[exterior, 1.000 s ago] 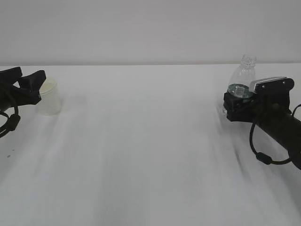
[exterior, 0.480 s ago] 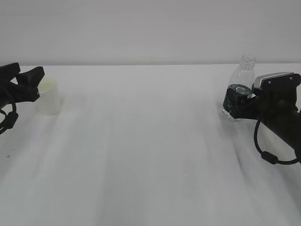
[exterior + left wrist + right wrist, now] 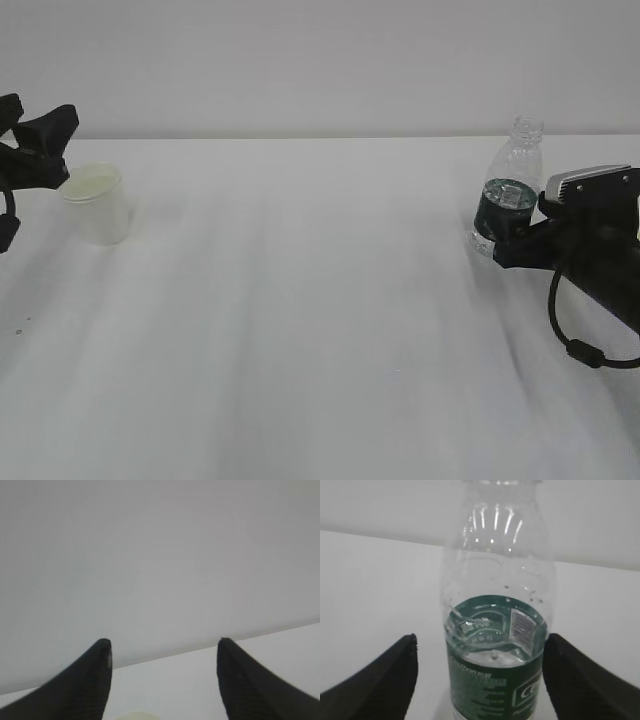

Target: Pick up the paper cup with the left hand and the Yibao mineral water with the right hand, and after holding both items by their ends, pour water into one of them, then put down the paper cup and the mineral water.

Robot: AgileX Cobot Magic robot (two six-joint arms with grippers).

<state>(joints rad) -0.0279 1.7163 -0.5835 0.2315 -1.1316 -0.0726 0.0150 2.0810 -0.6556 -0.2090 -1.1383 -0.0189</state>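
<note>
The white paper cup point(image 3: 97, 205) stands upright on the table at the far left. My left gripper point(image 3: 45, 125) hangs just above and to the left of it, open and empty. In the left wrist view the left gripper point(image 3: 162, 642) has its fingers wide apart, and only the cup's rim point(image 3: 132, 715) shows at the bottom edge. The Yibao mineral water bottle point(image 3: 508, 190) stands upright on the right, capless and partly filled. My right gripper point(image 3: 505, 242) is open with a finger on each side of the bottle's green label point(image 3: 495, 680). The right gripper point(image 3: 481, 639) does not squeeze it.
The white table point(image 3: 300, 320) runs to a pale wall behind. The right arm and its cable point(image 3: 590, 290) lie low over the table's right edge. No other objects show.
The left gripper has risen up and to the left. The right gripper has drawn back a little to the right.
</note>
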